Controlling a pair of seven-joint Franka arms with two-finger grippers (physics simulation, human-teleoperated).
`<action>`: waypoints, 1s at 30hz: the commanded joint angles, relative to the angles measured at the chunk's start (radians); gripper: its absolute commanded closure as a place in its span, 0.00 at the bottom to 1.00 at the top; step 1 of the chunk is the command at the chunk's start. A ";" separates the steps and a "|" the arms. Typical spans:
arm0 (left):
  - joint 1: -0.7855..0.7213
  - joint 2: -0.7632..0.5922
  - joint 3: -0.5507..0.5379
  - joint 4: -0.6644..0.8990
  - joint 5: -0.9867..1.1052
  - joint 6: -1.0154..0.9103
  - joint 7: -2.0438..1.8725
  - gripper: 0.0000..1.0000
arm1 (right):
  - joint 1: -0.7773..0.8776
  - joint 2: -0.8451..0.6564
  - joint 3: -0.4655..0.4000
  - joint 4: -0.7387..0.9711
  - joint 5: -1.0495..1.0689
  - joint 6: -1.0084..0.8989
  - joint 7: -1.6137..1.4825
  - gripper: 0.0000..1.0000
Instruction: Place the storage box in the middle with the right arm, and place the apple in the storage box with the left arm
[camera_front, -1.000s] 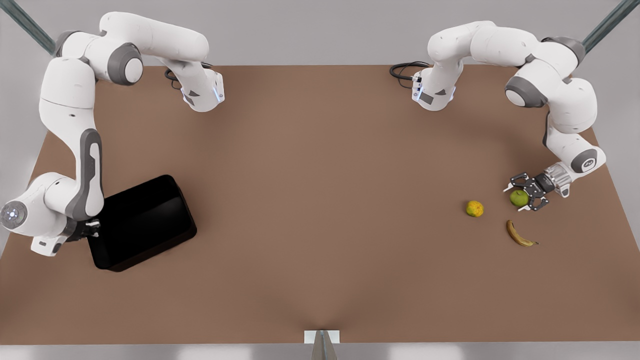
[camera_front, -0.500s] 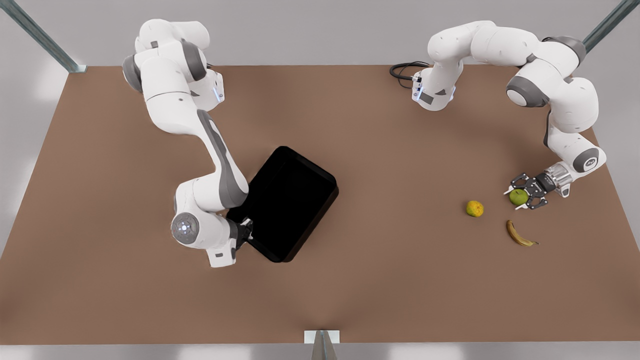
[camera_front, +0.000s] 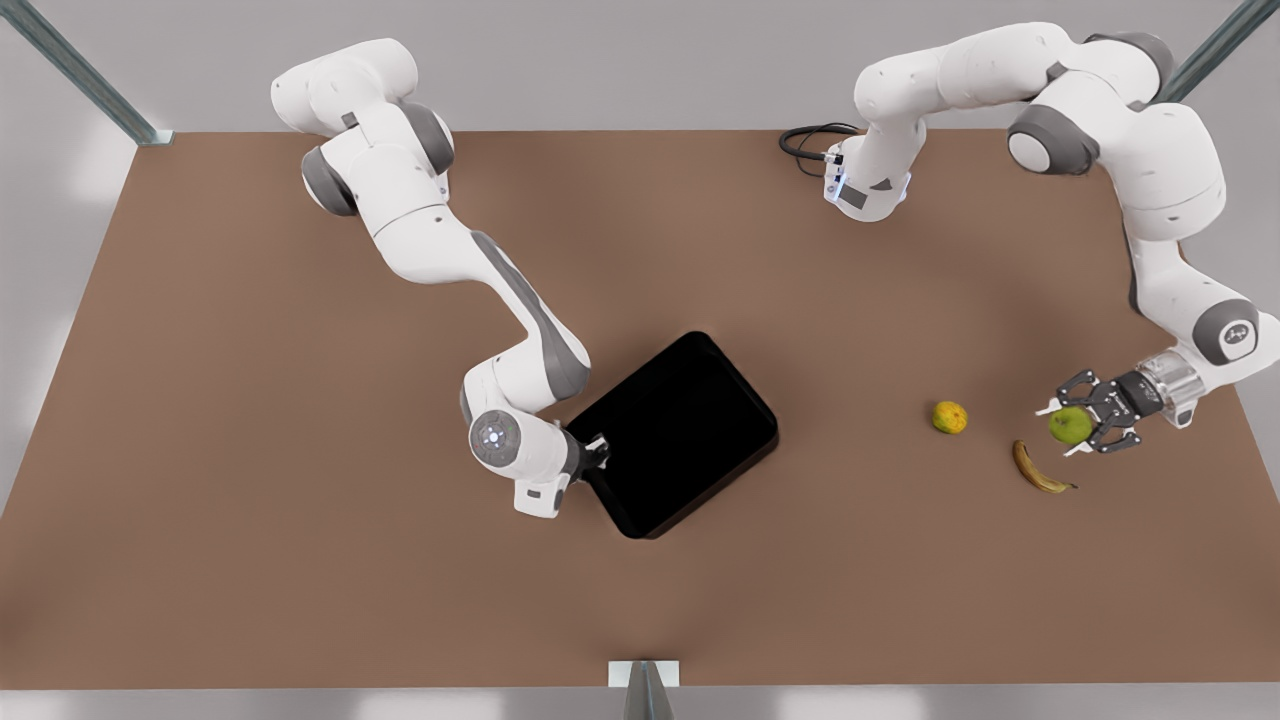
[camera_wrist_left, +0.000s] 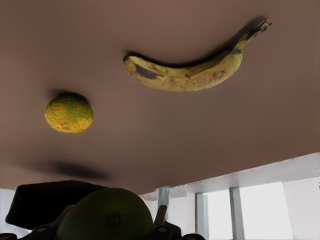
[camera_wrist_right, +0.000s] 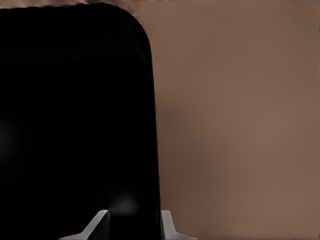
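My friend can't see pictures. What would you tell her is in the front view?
Two white robot arms work over a brown table. The right gripper grips the wall of a black storage box near the table's middle, while the left gripper holds a green apple beside a banana and an orange fruit.

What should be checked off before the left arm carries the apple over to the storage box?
1. Apple held by the left gripper: ok, jaws closed around it, and it sits between them in the left wrist view.
2. Apple lifted off the table: cannot tell from these views.
3. Storage box near the middle: ok, roughly central, set at an angle.
4. Right gripper off the box: not ok, its jaws straddle the box's wall.
5. Box free of other things: ok, nothing seen inside.
6. Path past the orange fruit and banana: cannot tell; only the orange fruit lies between apple and box.
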 joint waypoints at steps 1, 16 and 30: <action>-0.002 -0.020 -0.029 0.005 0.067 0.033 -0.029 0.44 | 0.001 0.000 0.000 0.000 0.000 0.000 0.000 0.00; -0.183 -0.221 -0.595 0.081 0.682 0.550 -1.063 0.43 | -0.485 -0.661 -0.106 -0.267 -0.386 -0.753 0.017 0.00; -0.729 -0.115 -0.590 0.239 1.087 0.628 -1.823 0.00 | -0.552 -0.815 -0.086 -0.457 -0.408 -0.678 0.017 0.00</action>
